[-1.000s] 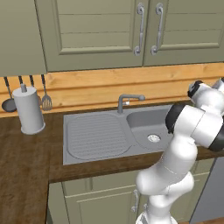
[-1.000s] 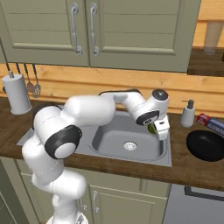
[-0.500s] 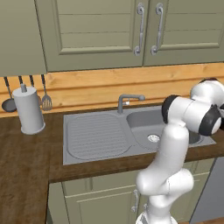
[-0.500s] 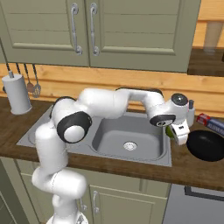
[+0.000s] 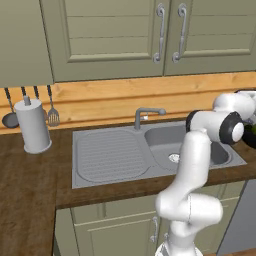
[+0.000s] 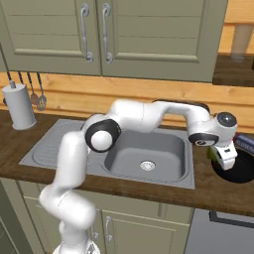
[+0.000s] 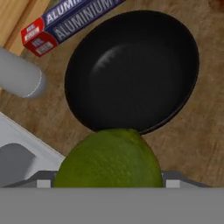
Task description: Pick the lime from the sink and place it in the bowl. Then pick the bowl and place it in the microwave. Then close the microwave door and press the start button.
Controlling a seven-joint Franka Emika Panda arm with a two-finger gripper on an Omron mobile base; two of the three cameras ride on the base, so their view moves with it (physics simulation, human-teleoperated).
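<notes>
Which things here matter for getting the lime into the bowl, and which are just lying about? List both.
Part of the job:
- lime, held in the claw
- black bowl on the counter
- sink

Lying about:
- aluminium foil box
- grey bottle
- paper towel roll
- hanging utensils

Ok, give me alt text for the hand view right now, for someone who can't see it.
A yellow-green lime sits large at the bottom of the hand view, held in the pincer, right at the near rim of a black bowl on a brown wooden counter. Beyond the bowl lies a box of aluminium foil, with a grey bottle and the sink's edge to the left.
</notes>
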